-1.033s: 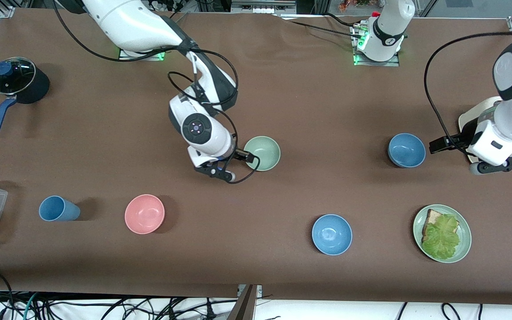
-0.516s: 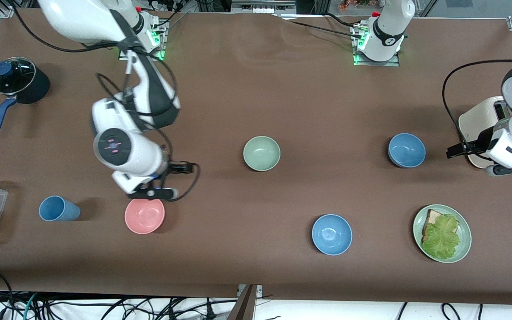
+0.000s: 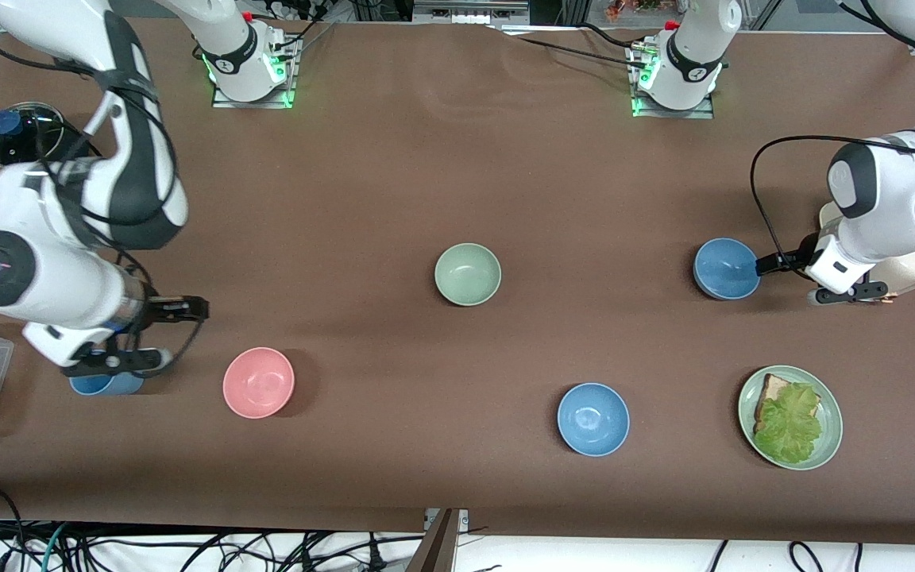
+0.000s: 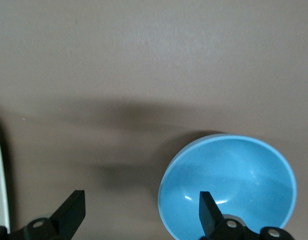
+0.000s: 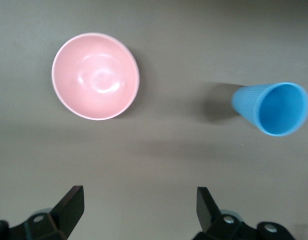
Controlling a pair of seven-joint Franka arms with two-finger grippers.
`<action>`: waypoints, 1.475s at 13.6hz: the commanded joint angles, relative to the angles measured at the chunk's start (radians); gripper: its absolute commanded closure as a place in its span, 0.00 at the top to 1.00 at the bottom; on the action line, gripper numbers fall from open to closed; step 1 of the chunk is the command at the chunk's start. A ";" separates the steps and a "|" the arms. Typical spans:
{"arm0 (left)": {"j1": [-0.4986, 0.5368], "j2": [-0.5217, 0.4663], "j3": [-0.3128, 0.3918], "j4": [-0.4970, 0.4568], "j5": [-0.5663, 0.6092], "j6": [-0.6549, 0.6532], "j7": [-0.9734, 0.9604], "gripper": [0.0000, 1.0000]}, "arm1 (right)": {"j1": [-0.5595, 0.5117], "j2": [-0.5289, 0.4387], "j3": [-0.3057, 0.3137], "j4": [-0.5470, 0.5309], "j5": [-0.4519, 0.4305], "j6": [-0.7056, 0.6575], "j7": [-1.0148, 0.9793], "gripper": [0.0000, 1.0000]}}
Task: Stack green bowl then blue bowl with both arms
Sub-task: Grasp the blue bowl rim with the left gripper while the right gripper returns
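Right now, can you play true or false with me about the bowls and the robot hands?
1. The green bowl sits alone on the table, with nothing stacked in it. True.
2. The right gripper is holding the pink bowl. False: it is open and empty, above the blue cup, and the pink bowl sits apart on the table.
3. The left gripper is open, close to the blue bowl. True.
4. The plate is bare. False: bread and a lettuce leaf lie on it.
5. The blue bowl is inside the green bowl. False: they sit apart.
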 commanded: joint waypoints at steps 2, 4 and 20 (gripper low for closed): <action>0.010 0.013 -0.004 -0.038 -0.009 0.028 0.023 1.00 | -0.069 -0.139 0.011 -0.024 0.001 -0.090 -0.028 1.00; 0.009 0.016 -0.004 -0.045 -0.013 0.026 0.023 0.99 | -0.078 -0.179 0.014 -0.034 -0.009 -0.109 -0.023 0.99; -0.034 0.038 -0.019 -0.061 -0.055 0.025 0.007 0.00 | -0.359 -0.440 0.236 -0.196 -0.052 -0.139 -0.057 0.99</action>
